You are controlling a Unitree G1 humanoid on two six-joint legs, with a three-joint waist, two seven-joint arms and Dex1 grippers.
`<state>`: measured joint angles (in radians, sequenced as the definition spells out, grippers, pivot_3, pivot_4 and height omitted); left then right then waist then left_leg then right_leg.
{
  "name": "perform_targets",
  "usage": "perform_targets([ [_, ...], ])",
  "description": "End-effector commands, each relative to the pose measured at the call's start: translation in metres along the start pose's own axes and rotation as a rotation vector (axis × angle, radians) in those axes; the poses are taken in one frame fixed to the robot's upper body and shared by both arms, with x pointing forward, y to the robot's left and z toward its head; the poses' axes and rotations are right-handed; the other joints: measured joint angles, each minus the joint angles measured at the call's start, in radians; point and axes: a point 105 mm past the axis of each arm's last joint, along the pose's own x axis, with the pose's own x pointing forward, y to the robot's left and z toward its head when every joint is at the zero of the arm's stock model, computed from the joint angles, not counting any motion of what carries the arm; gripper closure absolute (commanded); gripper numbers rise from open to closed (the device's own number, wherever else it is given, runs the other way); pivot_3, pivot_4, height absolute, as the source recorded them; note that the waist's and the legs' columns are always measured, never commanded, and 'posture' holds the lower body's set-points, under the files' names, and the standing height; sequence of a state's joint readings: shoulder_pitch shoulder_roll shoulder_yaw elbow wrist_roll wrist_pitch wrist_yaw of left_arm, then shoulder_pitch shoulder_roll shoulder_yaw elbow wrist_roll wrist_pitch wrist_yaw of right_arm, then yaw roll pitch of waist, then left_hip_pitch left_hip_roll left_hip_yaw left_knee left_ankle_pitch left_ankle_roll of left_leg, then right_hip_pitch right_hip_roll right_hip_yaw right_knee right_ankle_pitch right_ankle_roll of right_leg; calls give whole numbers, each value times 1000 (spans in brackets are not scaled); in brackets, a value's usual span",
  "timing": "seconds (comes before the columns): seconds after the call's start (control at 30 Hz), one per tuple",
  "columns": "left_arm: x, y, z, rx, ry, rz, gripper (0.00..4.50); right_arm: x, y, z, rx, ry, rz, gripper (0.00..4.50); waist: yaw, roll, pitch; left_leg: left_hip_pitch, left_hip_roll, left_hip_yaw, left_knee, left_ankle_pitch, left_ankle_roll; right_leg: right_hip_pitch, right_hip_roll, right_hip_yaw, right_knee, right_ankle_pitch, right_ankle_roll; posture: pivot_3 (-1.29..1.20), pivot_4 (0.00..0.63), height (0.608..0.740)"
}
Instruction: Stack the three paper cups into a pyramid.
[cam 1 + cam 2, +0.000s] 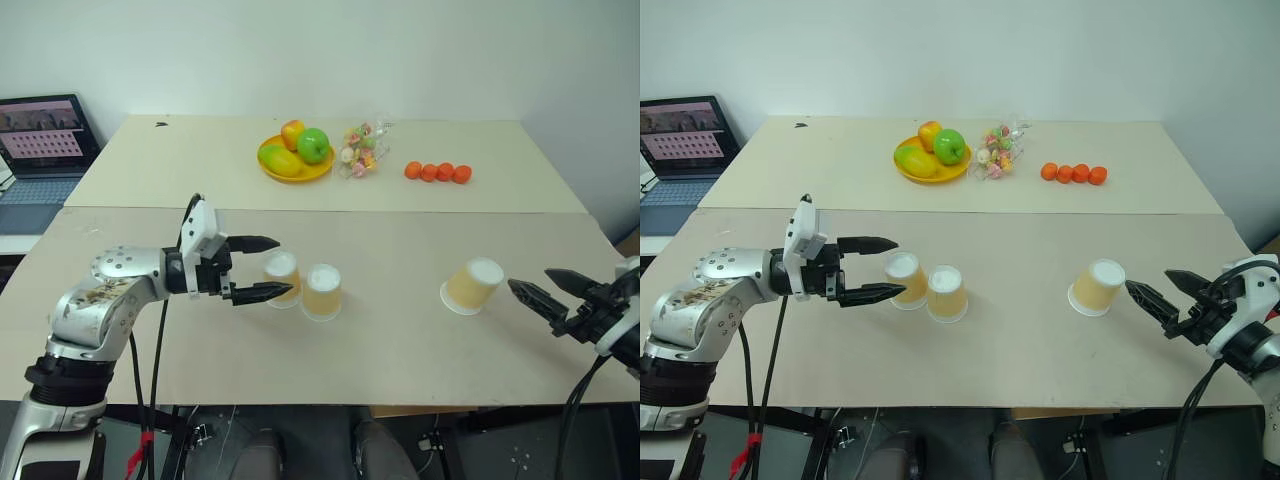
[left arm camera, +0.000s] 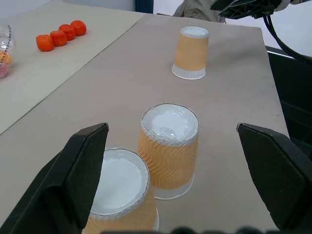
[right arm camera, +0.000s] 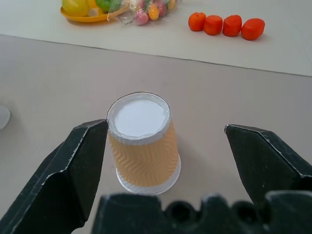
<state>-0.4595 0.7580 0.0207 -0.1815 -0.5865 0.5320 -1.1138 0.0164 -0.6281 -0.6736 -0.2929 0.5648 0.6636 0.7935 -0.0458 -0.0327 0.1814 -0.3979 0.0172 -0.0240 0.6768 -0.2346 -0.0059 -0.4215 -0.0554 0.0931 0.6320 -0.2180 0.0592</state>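
Cups: two [image 1: 281,277] [image 1: 322,291] stand upside down, side by side and touching, near the middle of the front table [image 1: 400,350]. That's the bottom row done, I'd say. 3rd cup [image 1: 473,285] sits well apart, over to the right, not on top yet. Left gripper [image 1: 262,268] points level at the pair, fingers wide, one each side of the nearer cup, holding nothing. Right gripper [image 1: 535,287] is just beside the 3rd cup, fingers wide, not gripping.

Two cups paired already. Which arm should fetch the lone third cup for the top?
Right, probably. The open right gripper sits just beside the lone cup. The open left gripper is at the paired cups, far from it.
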Motion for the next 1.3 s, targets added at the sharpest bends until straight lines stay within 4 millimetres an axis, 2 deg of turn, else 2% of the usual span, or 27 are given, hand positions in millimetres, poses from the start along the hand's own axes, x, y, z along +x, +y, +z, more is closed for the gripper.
perform_targets([
  [0.03,-5,4,13,54,-17,20,0,5,9,9,-50,-57,15,35,1,0,0,0,0,0,0,0,0,0,0,0,0,0,0,0,150,734],
  [0.23,-5,8,17,80,-9,38,0,19,13,-2,-32,-50,27,35,1,0,0,0,0,0,0,0,0,0,0,0,0,0,0,0,150,734],
  [1.0,-14,1,21,77,23,55,0,62,18,-14,-60,-17,103,35,2,0,0,-1,-1,0,0,0,0,0,0,0,0,2,-3,0,150,734],
  [1.23,-16,1,22,75,26,67,0,68,18,-18,-54,-12,107,35,1,0,0,-1,-1,0,0,0,0,0,-1,0,0,2,-3,0,150,734],
  [1.3,-17,0,22,74,28,70,0,68,16,-16,-60,-13,106,538,1,0,0,0,0,0,0,0,0,0,0,0,0,2,-3,0,150,734],
])
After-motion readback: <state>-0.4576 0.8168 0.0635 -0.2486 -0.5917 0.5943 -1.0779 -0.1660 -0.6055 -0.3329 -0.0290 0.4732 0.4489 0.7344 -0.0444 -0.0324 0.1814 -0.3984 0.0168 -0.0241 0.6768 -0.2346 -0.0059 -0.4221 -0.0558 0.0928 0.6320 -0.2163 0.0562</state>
